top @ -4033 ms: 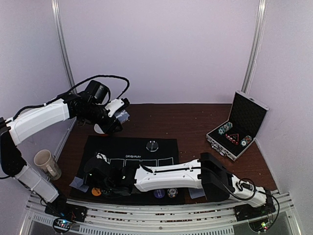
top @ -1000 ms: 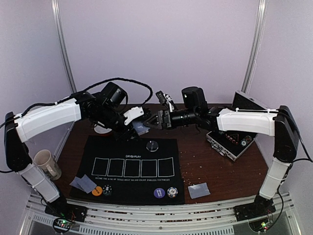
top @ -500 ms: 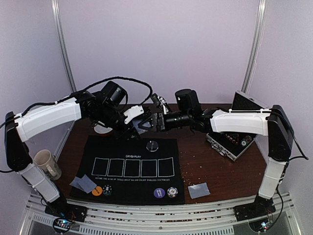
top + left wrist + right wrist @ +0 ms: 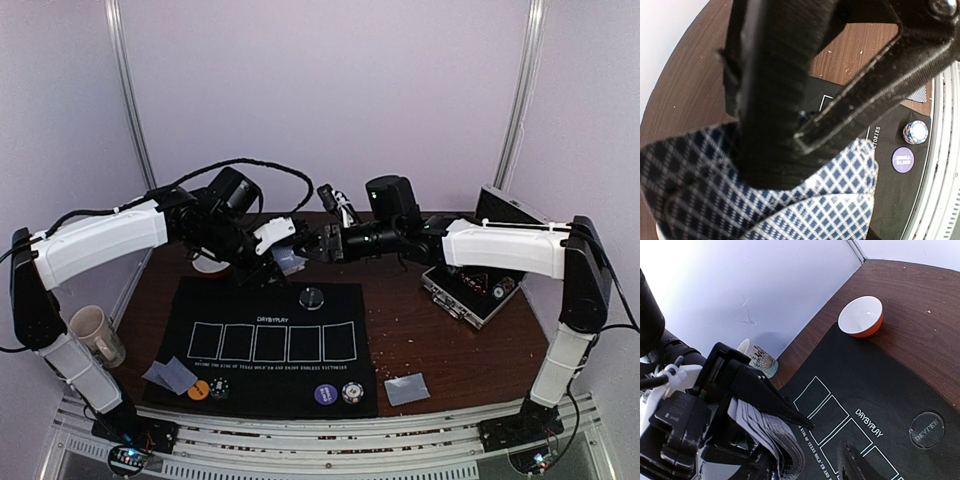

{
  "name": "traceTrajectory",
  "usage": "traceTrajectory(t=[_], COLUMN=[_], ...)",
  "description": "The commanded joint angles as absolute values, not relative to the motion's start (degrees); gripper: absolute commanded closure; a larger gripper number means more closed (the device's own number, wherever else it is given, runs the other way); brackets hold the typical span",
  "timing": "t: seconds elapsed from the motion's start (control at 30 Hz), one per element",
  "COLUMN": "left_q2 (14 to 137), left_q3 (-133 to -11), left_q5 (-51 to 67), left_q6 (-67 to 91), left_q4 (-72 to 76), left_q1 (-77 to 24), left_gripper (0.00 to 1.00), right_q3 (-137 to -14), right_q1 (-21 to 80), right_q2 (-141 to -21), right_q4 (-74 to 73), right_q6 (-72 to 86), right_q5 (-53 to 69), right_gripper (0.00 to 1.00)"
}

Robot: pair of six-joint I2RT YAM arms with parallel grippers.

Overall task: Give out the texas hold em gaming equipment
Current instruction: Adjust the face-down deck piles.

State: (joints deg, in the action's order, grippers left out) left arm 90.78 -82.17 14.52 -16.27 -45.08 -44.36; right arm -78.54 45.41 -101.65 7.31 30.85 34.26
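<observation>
While the left gripper is clamping a deck of playing cards above the far edge of the black mat, the top view is showing the right gripper just beside that deck; whether its fingers are gripping a card, I cannot tell. From the left wrist, black fingers are pressing the checkered card backs, and a purple chip is lying on the mat below. From the right wrist, the deck is hanging over the mat, with the clear disc lying nearby.
</observation>
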Motion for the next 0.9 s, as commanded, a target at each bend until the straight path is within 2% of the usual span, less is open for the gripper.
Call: traceTrajectory(t=[0.0,0.23,0.4,0.6,0.87], left_q2=[91.05,91.31,91.32,91.4,91.56], left_q3=[-82.06,-82.28,-82.1,-82.49,-82.7], left_q5=[15.04,15.32,15.32,16.33,16.58], left_q6=[-17.23,-17.16,-16.99,-16.89,-16.53], left_q4=[-44.47,-44.47,-44.46,-44.47,-44.47], left_q1=[-44.65,-44.65,-44.65,-44.67,-44.65], left_gripper=[0.55,0.55,0.55,0.55,0.55], right_q3=[-79.33,-79.07,-77.83,-78.0,-79.37], right_q1=[44.87,45.27,45.08,45.01,45.33], right_q2=[-99.66,-100.48,-99.67,-101.77,-106.42], right_q4=[2.66,9.9,12.67,14.27,22.7], right_q6=[28.62,30.08,30.95,32.33,38.15], right_q5=[31.18,41.5,40.17,40.6,45.4], right_gripper=[0.55,0.47,0.48,0.35,0.31])
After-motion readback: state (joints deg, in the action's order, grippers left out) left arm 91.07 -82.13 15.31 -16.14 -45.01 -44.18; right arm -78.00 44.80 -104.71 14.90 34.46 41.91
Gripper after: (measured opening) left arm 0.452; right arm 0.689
